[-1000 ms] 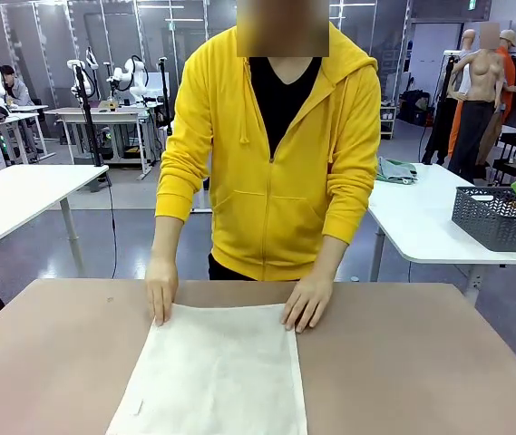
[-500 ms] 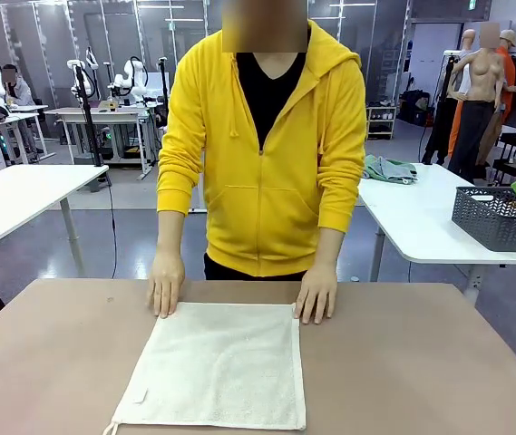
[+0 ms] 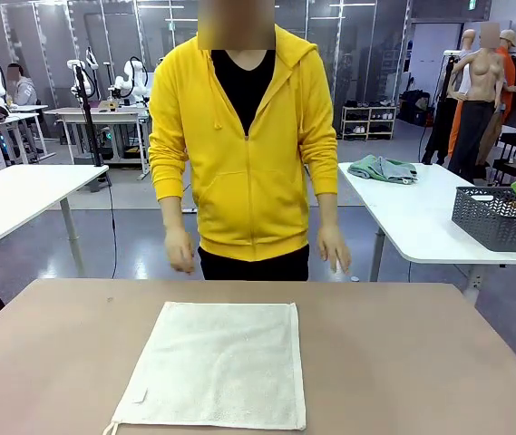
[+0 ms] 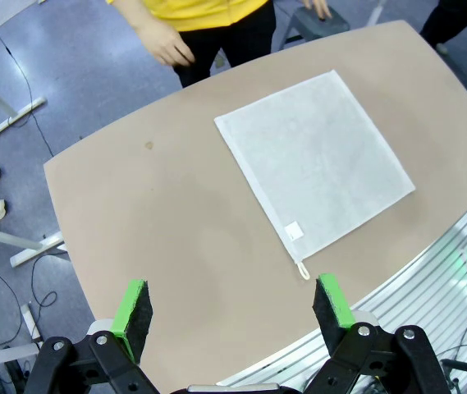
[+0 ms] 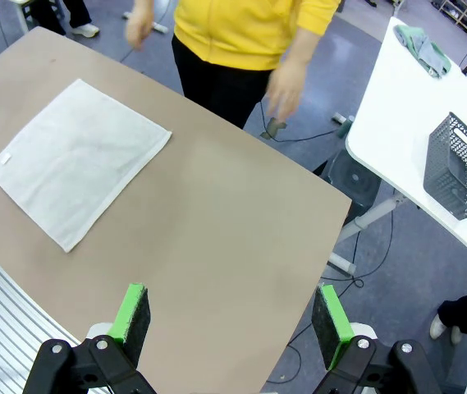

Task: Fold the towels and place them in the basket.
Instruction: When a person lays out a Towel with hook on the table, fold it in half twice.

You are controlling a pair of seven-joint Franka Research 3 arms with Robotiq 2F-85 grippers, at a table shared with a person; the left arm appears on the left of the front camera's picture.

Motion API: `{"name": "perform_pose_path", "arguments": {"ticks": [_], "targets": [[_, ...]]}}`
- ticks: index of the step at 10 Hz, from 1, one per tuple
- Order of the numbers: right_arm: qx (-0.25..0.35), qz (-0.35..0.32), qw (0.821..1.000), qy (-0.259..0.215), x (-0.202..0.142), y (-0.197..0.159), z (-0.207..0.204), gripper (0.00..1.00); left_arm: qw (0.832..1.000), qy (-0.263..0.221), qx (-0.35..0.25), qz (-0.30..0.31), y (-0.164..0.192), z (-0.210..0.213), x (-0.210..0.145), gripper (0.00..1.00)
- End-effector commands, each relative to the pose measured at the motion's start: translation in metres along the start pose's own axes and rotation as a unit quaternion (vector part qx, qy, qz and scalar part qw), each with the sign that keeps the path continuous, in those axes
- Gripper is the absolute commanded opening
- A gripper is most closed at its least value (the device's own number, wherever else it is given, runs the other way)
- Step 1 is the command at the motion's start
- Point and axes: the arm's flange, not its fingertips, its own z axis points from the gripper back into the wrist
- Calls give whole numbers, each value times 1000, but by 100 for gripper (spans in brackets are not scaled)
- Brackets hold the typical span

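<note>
Ahead of the left tool (image 4: 233,300), a rounded brown counter (image 4: 176,246). Beyond its far edge, grey-blue floor (image 4: 69,74) with a black cable (image 4: 20,78) and a white table foot (image 4: 20,125). Up and to the right of the right tool (image 5: 231,308), a white table (image 5: 397,115) on a grey leg. Farther back, a tall panelled wall (image 3: 49,45), possibly glass, more white tables (image 3: 22,190), a low shelf unit (image 3: 366,120), and strip lights (image 3: 162,7) overhead.

Cream towel (image 3: 217,367) flat on table (image 3: 421,362), person's blurred hands (image 3: 180,249) apparently off it
</note>
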Motion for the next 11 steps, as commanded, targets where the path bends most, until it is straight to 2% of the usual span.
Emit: {"name": "perform_pose_path", "arguments": {"ticks": [1,8,10,11], "targets": [[-1,1,1000,-2,1,0,0,100,1000,1,0,0,0,0,0,100],[0,0,1000,0,0,0,0,100,1000,0,0,0,0,0,0,100],[55,115,992,-5,24,27,0,100,992,27,-8,-120,-25,3,14,100],[90,175,980,-2,36,44,2,100,977,57,-26,-203,-43,2,20,100]]}}
